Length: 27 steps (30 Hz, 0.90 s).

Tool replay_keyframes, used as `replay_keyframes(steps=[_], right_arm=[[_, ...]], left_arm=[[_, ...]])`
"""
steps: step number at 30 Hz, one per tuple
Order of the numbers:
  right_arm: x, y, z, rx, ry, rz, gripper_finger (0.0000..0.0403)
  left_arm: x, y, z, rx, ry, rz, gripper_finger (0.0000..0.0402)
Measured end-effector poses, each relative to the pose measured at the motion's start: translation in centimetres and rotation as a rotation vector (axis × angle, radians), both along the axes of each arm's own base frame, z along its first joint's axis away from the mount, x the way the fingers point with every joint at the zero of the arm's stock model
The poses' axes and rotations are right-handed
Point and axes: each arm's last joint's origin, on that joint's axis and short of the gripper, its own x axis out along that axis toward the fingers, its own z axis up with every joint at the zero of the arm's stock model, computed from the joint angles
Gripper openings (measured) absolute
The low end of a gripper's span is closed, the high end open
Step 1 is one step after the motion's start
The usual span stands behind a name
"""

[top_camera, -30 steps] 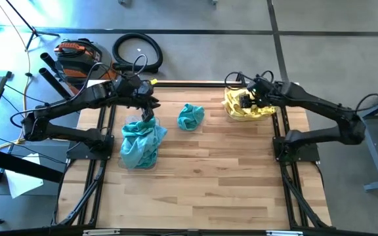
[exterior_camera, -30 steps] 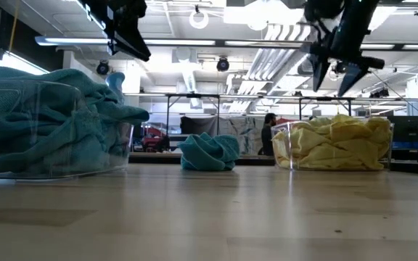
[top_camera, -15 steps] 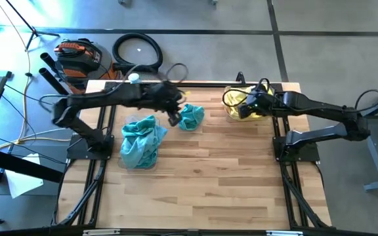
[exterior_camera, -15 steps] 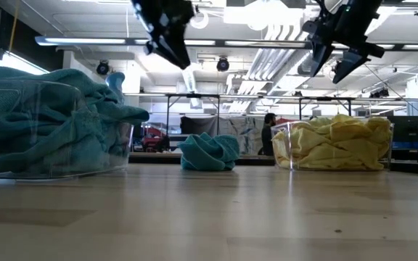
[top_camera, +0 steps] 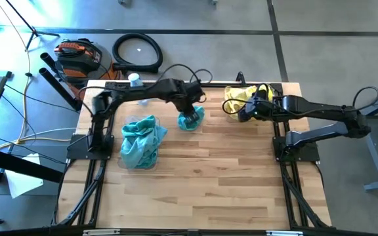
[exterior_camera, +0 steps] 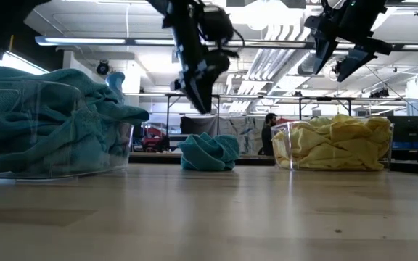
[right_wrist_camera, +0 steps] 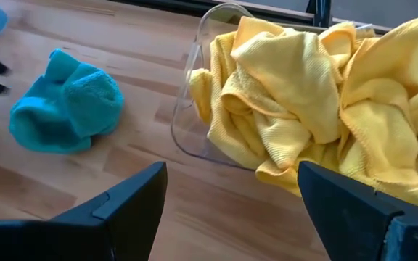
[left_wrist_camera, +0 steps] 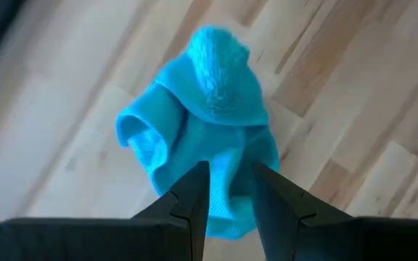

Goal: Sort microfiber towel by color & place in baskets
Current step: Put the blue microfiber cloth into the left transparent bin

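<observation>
Left pincer (left_wrist_camera: 229, 190), part-open and empty, above the lone teal towel (left_wrist_camera: 203, 123) on the desk (top_camera: 228, 177): descend centred, gather a thick fold, then clench; right pincer (right_wrist_camera: 227, 199) waits released

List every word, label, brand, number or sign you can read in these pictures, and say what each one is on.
None: no text can be read in any view.
The teal towel, the yellow towels, both clear baskets and the wooden table carry no print.
Anything on the orange gear on the floor, or in the room behind, is too small or blurred to read.
</observation>
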Motion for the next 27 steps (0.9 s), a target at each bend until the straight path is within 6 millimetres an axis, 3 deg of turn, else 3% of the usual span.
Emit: replay_keyframes(steps=[7,13,16,19,22,25,27], right_arm=[[0.2,0.6,0.0,0.015,-0.028,-0.003,0.0307],[0.3,1.1,0.0,0.018,-0.033,0.015,0.0307],[0.3,1.2,0.0,0.022,-0.042,0.013,0.0307],[0.4,1.3,0.0,0.022,-0.043,0.020,0.0307],[0.4,1.4,0.0,0.021,-0.043,0.023,0.0307],[0.4,1.4,0.0,0.020,-0.041,0.025,0.0307],[0.4,1.4,0.0,0.015,-0.034,0.035,0.0307]], left_arm=[[1.3,0.9,-4.8,-0.062,0.104,0.024,0.0085],[2.1,1.2,-7.5,-0.046,0.159,0.007,0.0083],[2.1,1.1,-7.8,-0.043,0.164,-0.006,0.0061],[2.2,1.0,-8.0,-0.030,0.164,-0.054,0.0014],[2.0,0.9,-8.0,-0.035,0.180,-0.061,0.0006],[1.6,0.2,-7.1,-0.051,0.196,-0.073,0.0001],[1.3,-0.8,-5.4,-0.044,0.175,-0.080,0.0001]])
